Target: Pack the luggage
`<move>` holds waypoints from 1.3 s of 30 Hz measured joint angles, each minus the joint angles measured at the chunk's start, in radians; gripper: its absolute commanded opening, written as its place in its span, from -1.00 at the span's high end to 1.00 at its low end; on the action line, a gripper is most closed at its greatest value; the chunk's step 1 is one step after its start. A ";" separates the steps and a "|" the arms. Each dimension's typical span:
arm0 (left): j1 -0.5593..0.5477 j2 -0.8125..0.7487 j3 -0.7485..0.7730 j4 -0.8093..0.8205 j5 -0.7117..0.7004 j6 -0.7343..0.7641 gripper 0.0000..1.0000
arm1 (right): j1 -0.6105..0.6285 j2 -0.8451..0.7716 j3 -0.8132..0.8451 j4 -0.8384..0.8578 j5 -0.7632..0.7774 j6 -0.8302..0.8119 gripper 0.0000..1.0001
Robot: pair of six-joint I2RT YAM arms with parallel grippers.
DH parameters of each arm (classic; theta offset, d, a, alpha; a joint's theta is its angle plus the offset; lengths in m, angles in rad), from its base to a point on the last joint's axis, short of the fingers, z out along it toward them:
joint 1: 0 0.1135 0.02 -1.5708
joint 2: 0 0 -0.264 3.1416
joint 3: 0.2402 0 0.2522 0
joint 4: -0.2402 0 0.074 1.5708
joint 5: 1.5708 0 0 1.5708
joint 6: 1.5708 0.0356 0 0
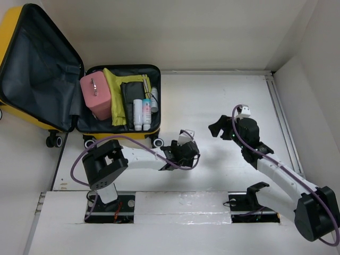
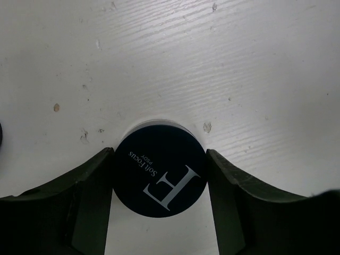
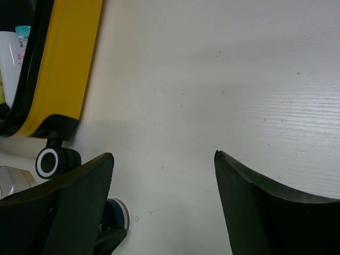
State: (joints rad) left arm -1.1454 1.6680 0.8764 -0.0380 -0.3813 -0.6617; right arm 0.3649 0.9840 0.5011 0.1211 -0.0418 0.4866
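Observation:
The yellow luggage (image 1: 32, 119) lies open at the far left, its grey-lined lid raised and its base half (image 1: 119, 127) filled. My left gripper (image 1: 172, 154) points down at the table, right of the luggage. In the left wrist view it (image 2: 159, 159) is shut on a round dark jar (image 2: 159, 170) whose lid reads "Soft Focus"; both fingers (image 2: 90, 191) press its sides. I cannot tell whether the jar rests on the table. My right gripper (image 1: 218, 127) is open and empty (image 3: 164, 159) over bare table. The right wrist view shows the jar (image 3: 114, 215) at lower left.
Inside the luggage are a pink case (image 1: 95, 95), a yellow-green cloth (image 1: 114, 90), a black pouch (image 1: 133, 90) and white tubes (image 1: 141, 114). The luggage's yellow side (image 3: 64, 64) and a wheel (image 3: 50, 162) show in the right wrist view. White walls enclose the table at back and right.

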 measured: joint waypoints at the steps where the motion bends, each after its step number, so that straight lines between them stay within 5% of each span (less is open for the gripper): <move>1: -0.006 0.008 0.009 -0.002 -0.018 -0.003 0.11 | 0.000 -0.002 0.000 0.000 0.000 0.000 -0.64; 5: -0.026 0.024 0.040 -0.048 -0.071 -0.035 0.38 | 0.000 -0.010 0.000 0.001 0.000 0.000 -0.61; 14: -0.016 -0.011 0.175 -0.228 -0.261 -0.080 0.35 | 0.001 -0.021 0.000 0.001 -0.015 0.000 -0.59; 19: 0.130 -0.113 0.320 -0.212 -0.316 -0.058 0.26 | 0.006 -0.013 0.000 0.007 -0.029 0.000 -0.59; 23: 0.387 -0.164 0.378 -0.137 -0.311 -0.034 0.15 | 0.031 -0.002 0.000 0.008 -0.031 -0.001 -0.59; 28: 0.694 -0.111 0.472 -0.105 -0.262 -0.013 -0.99 | 0.072 0.014 0.001 0.014 -0.031 -0.010 -0.59; 35: 0.797 -0.055 0.570 -0.161 -0.244 -0.007 -1.00 | 0.138 0.057 0.018 0.016 -0.039 -0.026 -0.56; 38: 0.790 -0.115 0.537 -0.177 -0.267 -0.006 -0.82 | 0.168 0.058 0.027 0.017 -0.042 -0.034 -0.34; 39: 0.787 -0.150 0.514 -0.190 -0.283 -0.008 -0.76 | 0.177 0.058 0.030 0.018 -0.042 -0.039 -0.13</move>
State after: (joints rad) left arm -0.3588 1.5177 1.3903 -0.2283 -0.6640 -0.6701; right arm 0.5419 1.0420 0.5308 0.1394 -0.0834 0.4477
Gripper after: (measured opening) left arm 0.925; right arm 0.692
